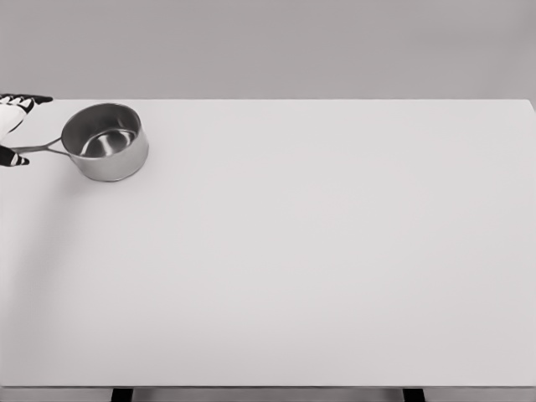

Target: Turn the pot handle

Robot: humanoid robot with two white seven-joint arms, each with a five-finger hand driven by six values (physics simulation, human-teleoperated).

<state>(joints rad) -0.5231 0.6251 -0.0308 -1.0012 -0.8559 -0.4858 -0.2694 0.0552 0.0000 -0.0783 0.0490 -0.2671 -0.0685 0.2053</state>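
Head view: we see steel pot [105,141] at upper left of frame on white worktop [318,251], thin handle [40,147] pointing left. Left hand [14,126] at left edge, fingers [33,100] apart around handle tip, contact unclear. We judge pot rigid, smooth, slippery; handle end best hold.

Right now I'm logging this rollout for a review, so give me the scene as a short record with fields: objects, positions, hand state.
object: shiny steel saucepan, upright, nothing visible inside
pot position: far left part of the white table
handle: thin metal handle, pointing left toward the picture's edge
left hand: white hand with dark fingertips at the left edge, fingers above and below the handle's end; grip cannot be confirmed
right hand: not in view
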